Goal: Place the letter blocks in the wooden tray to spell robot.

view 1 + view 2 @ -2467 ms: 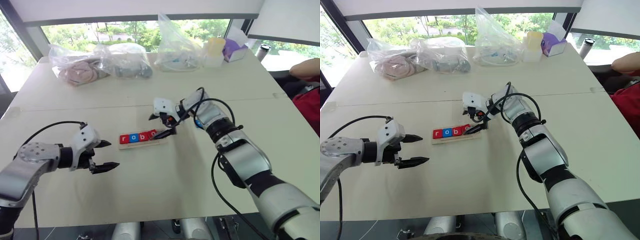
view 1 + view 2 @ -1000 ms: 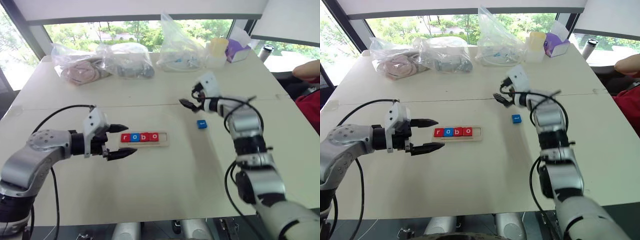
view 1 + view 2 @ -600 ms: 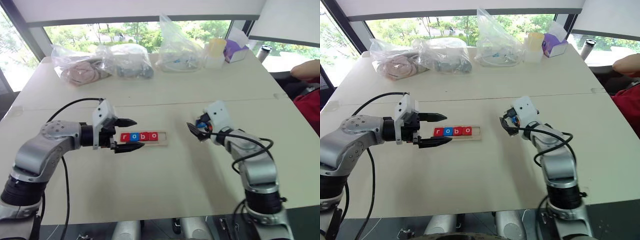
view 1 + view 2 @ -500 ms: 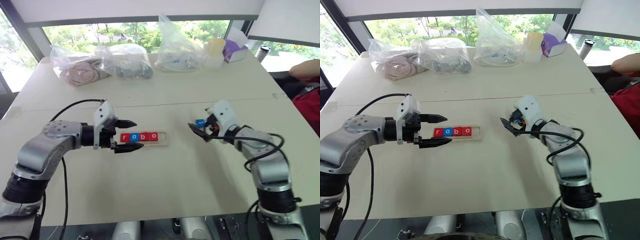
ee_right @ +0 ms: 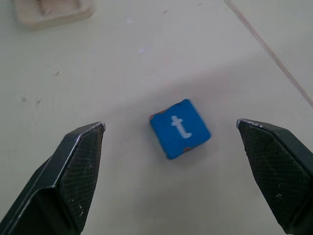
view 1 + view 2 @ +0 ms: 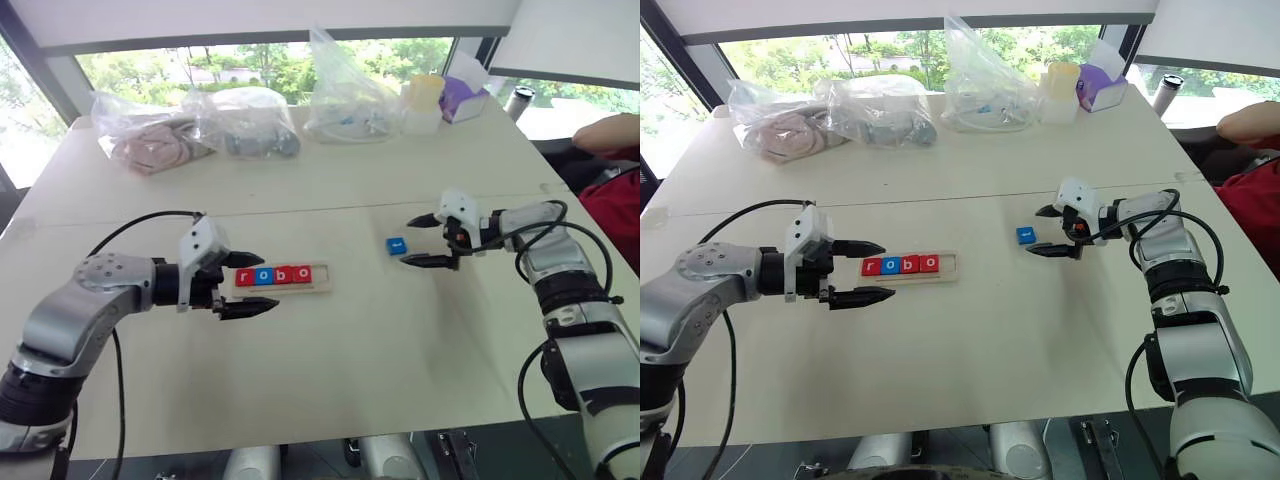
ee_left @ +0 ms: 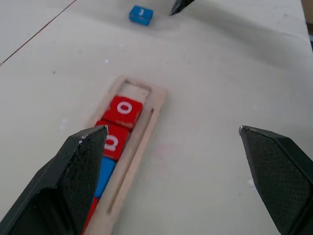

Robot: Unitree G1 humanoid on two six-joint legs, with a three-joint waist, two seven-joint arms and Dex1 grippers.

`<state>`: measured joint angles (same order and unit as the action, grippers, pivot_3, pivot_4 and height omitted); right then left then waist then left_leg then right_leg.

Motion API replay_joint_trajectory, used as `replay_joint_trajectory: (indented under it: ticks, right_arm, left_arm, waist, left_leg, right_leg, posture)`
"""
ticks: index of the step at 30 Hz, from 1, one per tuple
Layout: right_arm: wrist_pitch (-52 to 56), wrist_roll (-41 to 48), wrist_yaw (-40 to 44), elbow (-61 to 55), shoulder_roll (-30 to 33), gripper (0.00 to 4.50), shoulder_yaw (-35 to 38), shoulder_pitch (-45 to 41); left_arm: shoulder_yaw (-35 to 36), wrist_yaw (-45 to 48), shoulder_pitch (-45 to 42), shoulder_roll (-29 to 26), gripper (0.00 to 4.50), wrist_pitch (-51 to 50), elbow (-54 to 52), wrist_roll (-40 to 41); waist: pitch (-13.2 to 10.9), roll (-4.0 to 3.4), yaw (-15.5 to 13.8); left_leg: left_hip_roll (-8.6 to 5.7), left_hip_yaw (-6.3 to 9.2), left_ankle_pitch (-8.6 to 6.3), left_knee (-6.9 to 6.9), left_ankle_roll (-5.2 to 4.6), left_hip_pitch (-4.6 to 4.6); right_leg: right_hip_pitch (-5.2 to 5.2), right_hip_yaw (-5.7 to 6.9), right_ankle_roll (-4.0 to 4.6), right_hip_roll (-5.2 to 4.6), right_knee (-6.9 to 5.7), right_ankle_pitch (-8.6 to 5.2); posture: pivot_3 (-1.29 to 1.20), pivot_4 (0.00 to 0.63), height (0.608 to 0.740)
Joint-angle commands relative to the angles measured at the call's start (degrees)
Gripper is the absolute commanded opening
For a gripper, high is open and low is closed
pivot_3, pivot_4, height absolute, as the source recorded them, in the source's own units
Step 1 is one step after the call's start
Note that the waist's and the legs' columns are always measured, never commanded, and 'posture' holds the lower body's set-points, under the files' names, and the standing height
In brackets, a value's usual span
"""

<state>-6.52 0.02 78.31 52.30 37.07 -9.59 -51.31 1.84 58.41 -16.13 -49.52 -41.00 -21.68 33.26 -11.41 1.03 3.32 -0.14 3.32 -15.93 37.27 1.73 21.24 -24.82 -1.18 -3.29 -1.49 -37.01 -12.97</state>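
Right wrist view: the right gripper (image 5: 171,142) has its two fingers spread wide and empty, framing the blue t block (image 5: 180,128), which lies flat on the table (image 5: 122,63) between the fingertips but clear of both. A corner of the tray (image 5: 51,11) shows beyond it. In the head views the same gripper (image 6: 1051,231) sits just beside the t block (image 6: 1025,235), near the table's middle seam and toward its right half.

Change: a second ago this gripper was over the seam, farther toward the window edge, with the t block lying apart from it; it has since swung out to the right, turned, and now points at the block from the right side. The block itself has not moved.

The left gripper (image 6: 240,283), also spread and empty, waits at the tray's (image 6: 322,282) left end, one finger on each long side; it has kept that post for the last half second. In the tray the r, o, b, o blocks (image 6: 271,275) fill four places from the left, and the fifth, right-hand place is bare wood.

Meaning for the task: four letters are set; only the t remains. The right gripper appears lined up for the pick, not yet closing.
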Motion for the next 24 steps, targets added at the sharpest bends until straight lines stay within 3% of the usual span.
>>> replay_joint_trajectory:
  ticks: [1, 5, 6, 8, 13, 18, 24]
  right_arm:
    - [-5.19, -1.81, 0.81, 5.66, -0.90, 4.45, -0.58, -3.54]
    - [-9.22, -4.87, -2.91, 13.26, -4.15, 4.45, -1.71, -7.14]
    - [-10.40, -6.67, -5.49, 15.06, -4.67, 4.22, -2.58, -7.80]
    - [-10.46, -8.36, -7.51, 17.92, -5.27, 3.56, -3.12, -8.91]
    - [-11.23, -9.01, -6.38, 19.53, -4.55, 1.16, -2.58, -9.25]
    - [-9.82, -7.67, -4.90, 18.96, -3.85, 1.15, -0.77, -8.95]
    - [3.80, 0.58, -8.23, 6.83, -4.13, 1.15, 7.35, -6.15]
  left_arm:
    - [3.05, -1.10, 0.57, -0.75, 4.50, -0.65, -3.19, 1.55]
    - [4.26, -2.17, 1.54, -1.11, 4.50, -1.87, -4.68, 2.40]
    - [4.35, -2.38, 1.57, -1.22, 4.50, -2.11, -4.92, 2.48]
    - [4.69, -2.60, 1.45, -1.45, 4.50, -2.66, -5.29, 2.90]
    - [4.46, -2.86, 1.21, -1.96, 4.50, -2.27, -4.66, 2.84]
    - [3.80, -3.00, 0.82, -1.73, 4.50, -1.95, -4.38, 2.58]
    - [1.80, -2.49, -0.67, -0.61, 4.50, -0.85, -2.96, 1.88]
  waist:
    - [0.00, 0.00, -0.29]
    - [0.00, 0.00, -0.55]
    - [0.00, 0.00, -0.56]
    - [0.00, 0.00, -0.59]
    - [0.01, 0.01, -0.77]
    - [0.01, 0.01, -0.82]
    - [0.01, 0.00, -0.74]
  left_leg:
    - [-0.01, 0.00, 0.00, 0.02, 0.01, 0.01]
    - [-0.02, -0.02, 0.01, 0.08, 0.01, -0.01]
    - [-0.02, -0.02, 0.01, 0.07, 0.02, -0.01]
    - [-0.01, -0.01, 0.01, 0.06, 0.02, -0.03]
    - [-0.03, 0.00, 0.03, 0.07, 0.05, -0.15]
    - [-0.04, 0.01, 0.03, 0.08, 0.05, -0.22]
    - [-0.04, 0.03, 0.03, 0.06, 0.05, -0.21]
  right_leg:
    - [0.00, 0.00, 0.00, -0.02, -0.01, 0.00]
    - [0.02, -0.03, 0.01, -0.01, -0.02, 0.00]
    - [0.02, -0.03, 0.01, -0.01, -0.03, 0.01]
    - [0.01, -0.03, 0.01, 0.00, -0.05, 0.00]
    - [0.16, -0.03, 0.03, -0.02, -0.04, 0.00]
    - [0.25, -0.03, 0.03, -0.04, -0.03, -0.01]
    - [0.24, -0.02, 0.01, -0.04, -0.03, 0.00]
  posture:
    - [0.00, 0.150, 0.740]
    - [0.00, 0.150, 0.740]
    - [0.00, 0.150, 0.740]
    - [0.00, 0.150, 0.740]
    - [0.00, 0.150, 0.740]
    - [0.00, 0.150, 0.740]
    - [0.00, 0.150, 0.740]
